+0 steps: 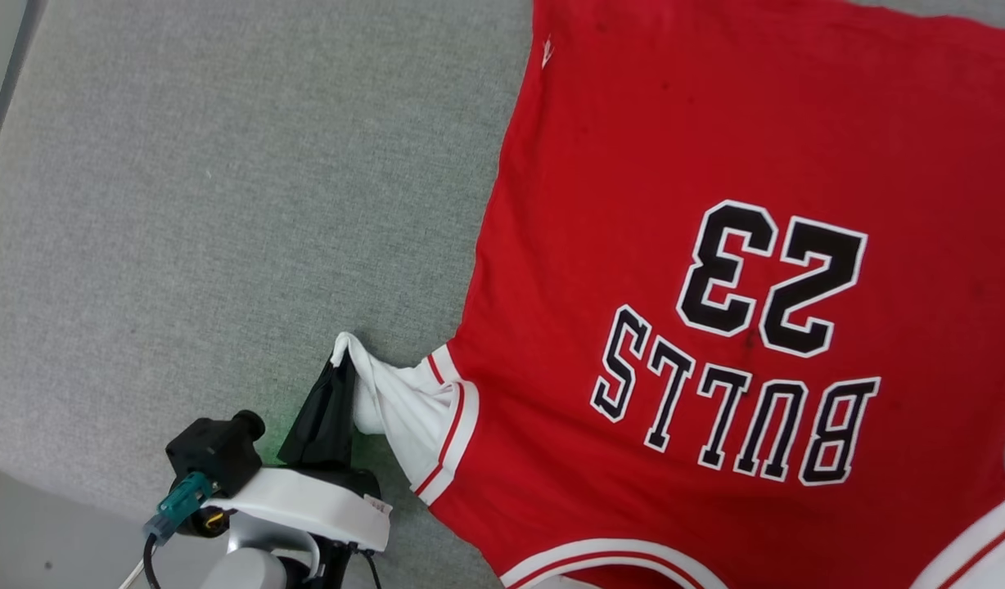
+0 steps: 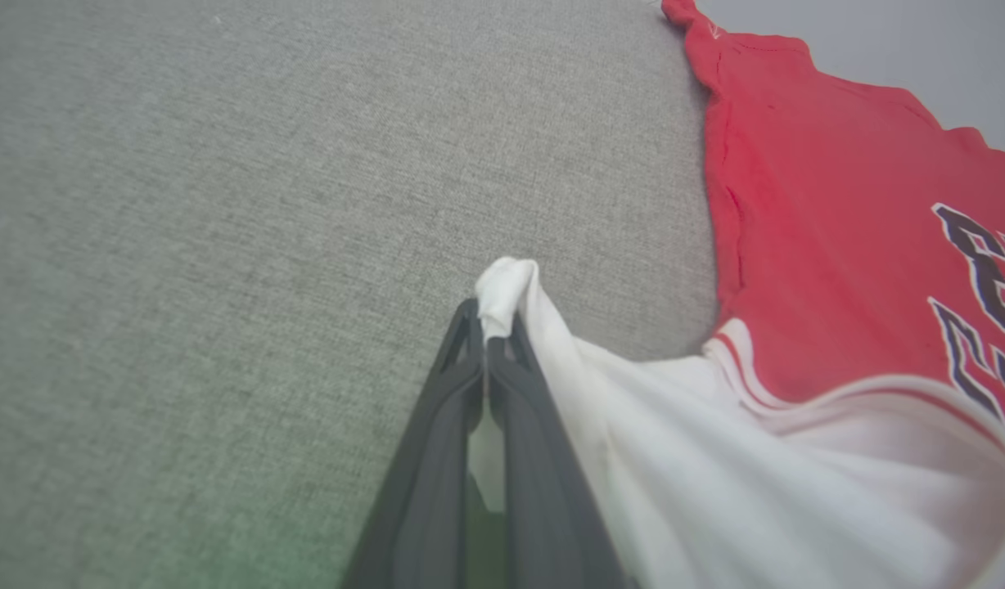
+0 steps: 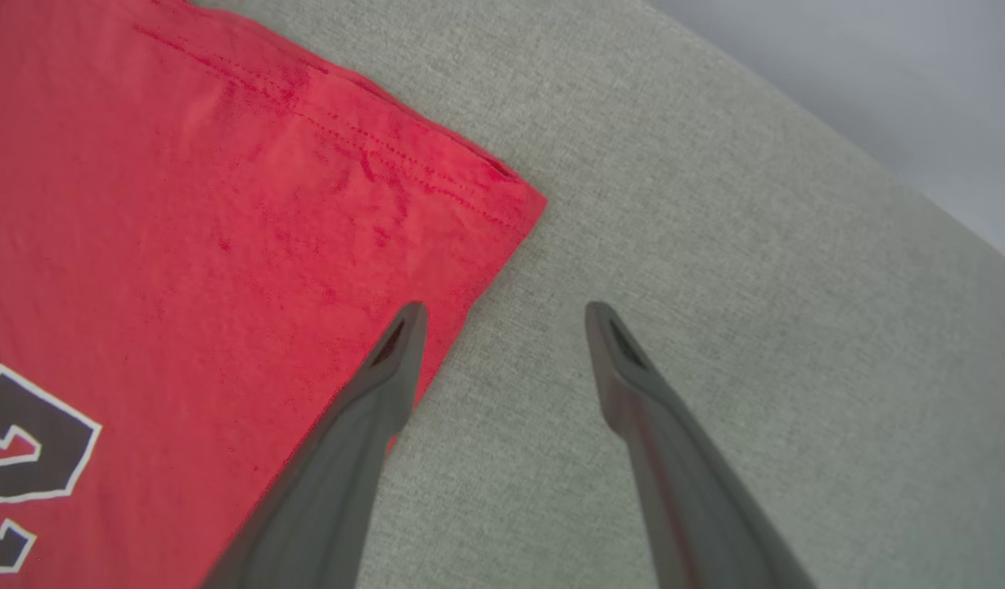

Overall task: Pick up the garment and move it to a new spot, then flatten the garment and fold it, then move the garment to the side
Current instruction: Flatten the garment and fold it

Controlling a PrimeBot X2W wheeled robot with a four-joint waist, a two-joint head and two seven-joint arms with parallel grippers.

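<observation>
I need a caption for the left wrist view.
Left gripper pinches the garment by its white sleeve over a grey surface.

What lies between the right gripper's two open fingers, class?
Right wrist view: mostly bare grey surface, with the garment's edge reaching into the right gripper's gap.

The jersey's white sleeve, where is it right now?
In the head view the white sleeve lies at lower left, off the left edge of the red jersey, its tip pinched in the shut left gripper over the grey surface.
</observation>
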